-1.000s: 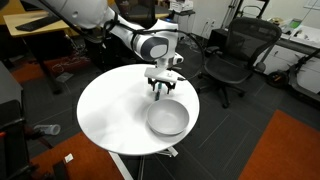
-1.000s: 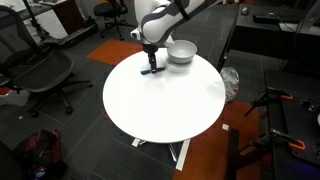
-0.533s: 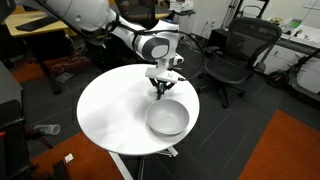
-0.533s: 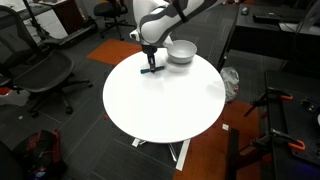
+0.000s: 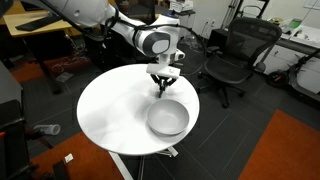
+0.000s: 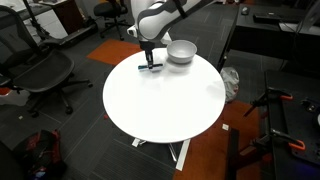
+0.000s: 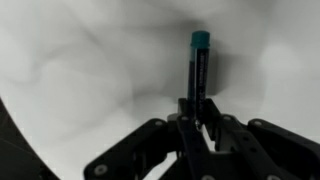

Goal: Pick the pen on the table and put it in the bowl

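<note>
My gripper is shut on the pen, a thin dark stick with a teal tip that points away from the jaws over the white table. In both exterior views the gripper hangs low over the round table, just beside the grey metallic bowl. The pen is too small to make out clearly in an exterior view. The bowl holds nothing that I can see.
Black office chairs stand around the table. A wooden desk is behind the arm. Orange carpet lies on the floor to one side.
The jaws have closed from open onto the pen. The gripper is still a little above the table beside the bowl.
</note>
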